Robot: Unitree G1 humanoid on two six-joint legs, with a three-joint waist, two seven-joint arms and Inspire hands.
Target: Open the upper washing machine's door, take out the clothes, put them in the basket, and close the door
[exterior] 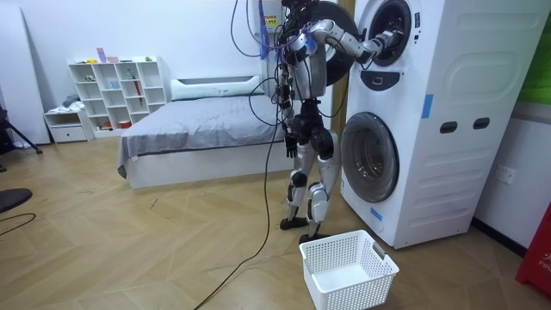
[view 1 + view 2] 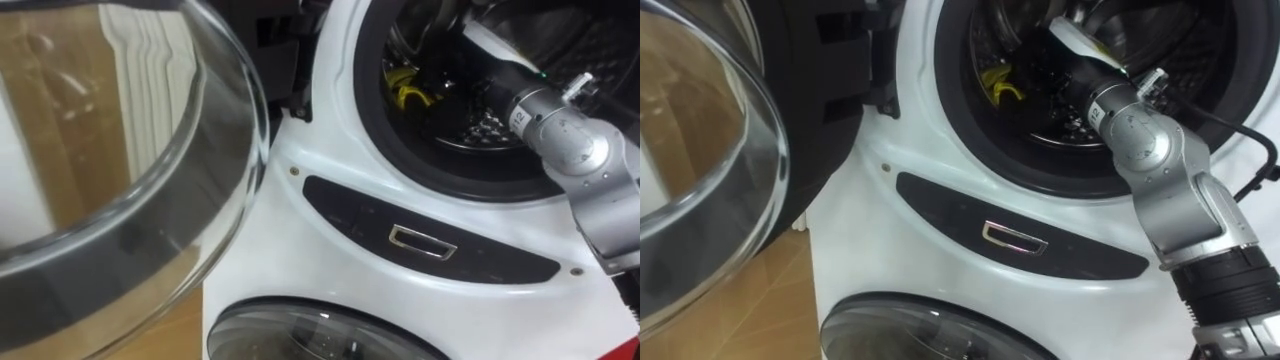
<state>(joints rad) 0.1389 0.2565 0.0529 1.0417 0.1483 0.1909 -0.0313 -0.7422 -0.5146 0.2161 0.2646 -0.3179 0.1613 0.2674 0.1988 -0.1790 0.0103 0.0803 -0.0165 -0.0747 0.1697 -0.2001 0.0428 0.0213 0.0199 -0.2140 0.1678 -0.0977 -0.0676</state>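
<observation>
The upper washing machine's drum [image 2: 470, 130] stands open in front of me. Inside it lies a yellow piece of clothing [image 2: 410, 93], also seen as the yellow clothing [image 2: 1000, 84] at the drum's left. My right arm reaches in through the opening, and my right hand [image 2: 466, 92] is deep in the dark drum, just right of the yellow piece. In the right eye view the right hand [image 2: 1052, 70] is dark against the drum, and I cannot tell whether it touches the clothing. In the room view I stand upright facing the stacked machines, right arm [image 1: 349, 39] raised to the upper drum.
The upper machine's glass door [image 2: 130, 200] hangs open at my left. Below the control panel [image 2: 425, 240] is the lower machine's closed round door [image 2: 320, 335]. A white laundry basket [image 1: 349, 269] sits on the wooden floor by my feet. A bed [image 1: 198, 129] and shelves [image 1: 116, 86] stand behind.
</observation>
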